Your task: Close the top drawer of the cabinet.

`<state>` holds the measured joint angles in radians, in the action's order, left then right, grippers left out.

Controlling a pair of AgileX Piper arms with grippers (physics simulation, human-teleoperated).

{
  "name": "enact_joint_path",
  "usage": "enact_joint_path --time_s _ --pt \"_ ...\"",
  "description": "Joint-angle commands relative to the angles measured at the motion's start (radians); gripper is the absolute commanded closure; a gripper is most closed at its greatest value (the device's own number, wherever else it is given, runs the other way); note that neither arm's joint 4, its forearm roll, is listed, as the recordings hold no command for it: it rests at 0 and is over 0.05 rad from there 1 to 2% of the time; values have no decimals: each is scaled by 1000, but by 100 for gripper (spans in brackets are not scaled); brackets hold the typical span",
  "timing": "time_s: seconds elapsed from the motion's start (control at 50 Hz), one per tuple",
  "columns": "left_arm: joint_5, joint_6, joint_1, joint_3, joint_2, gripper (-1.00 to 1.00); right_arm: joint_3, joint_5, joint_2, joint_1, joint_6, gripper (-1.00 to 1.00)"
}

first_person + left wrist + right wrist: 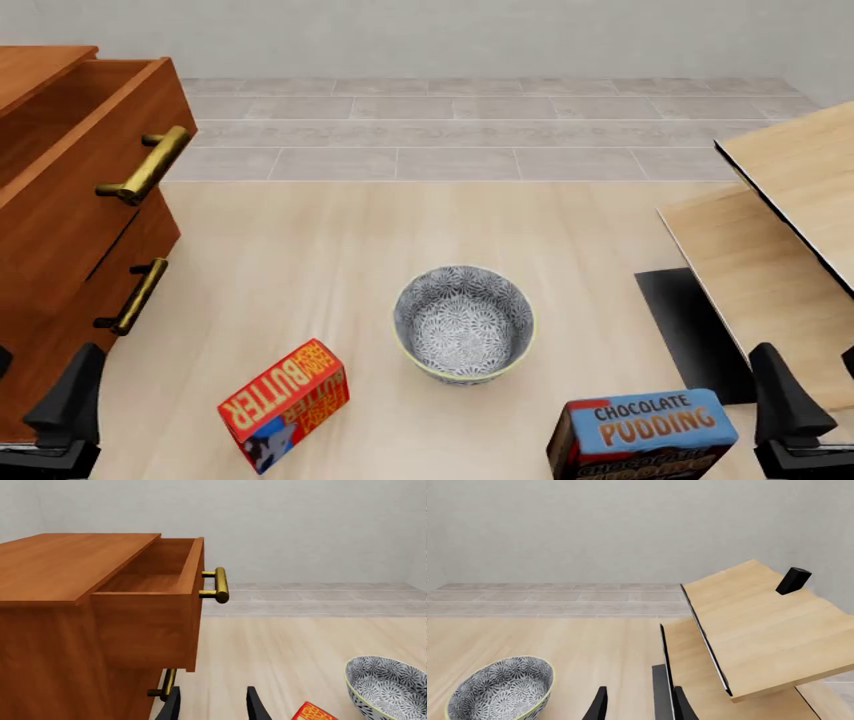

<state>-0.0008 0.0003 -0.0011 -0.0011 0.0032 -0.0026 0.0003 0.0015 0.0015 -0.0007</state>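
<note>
Cabinet (400, 250): top drawer (150, 625) open, just above left gripper (212, 705).

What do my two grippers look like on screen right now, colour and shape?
Both are plain matte black. The left gripper shows two slim, tapering fingers; the right gripper looks the same. In the front view each appears as a dark wedge-shaped piece at the bottom corners. No cables or markings are visible.

The frame edges are cutting off the cabinet (54, 250) at left, the pudding box (643, 435) at bottom, and both grippers' bases.
</note>
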Motion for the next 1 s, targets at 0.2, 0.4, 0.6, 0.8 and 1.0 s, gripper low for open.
enact_joint_path --time_s 0.2,0.4,0.6,0.8,1.0 --pt "-6 14 -4 -6 13 -100 -22 5 7 2 3 -100" --pt "4 71 -21 -29 21 -100 -12 -3 0 5 1 -100" --pt "-25 147 -65 -46 69 -100 -10 -7 0 3 1 -100" --pt "-84 317 -109 -46 102 -100 -9 -12 -1 24 -9 -100" --pt "-218 507 -114 -33 209 -100 0 -14 -1 48 -23 -100"
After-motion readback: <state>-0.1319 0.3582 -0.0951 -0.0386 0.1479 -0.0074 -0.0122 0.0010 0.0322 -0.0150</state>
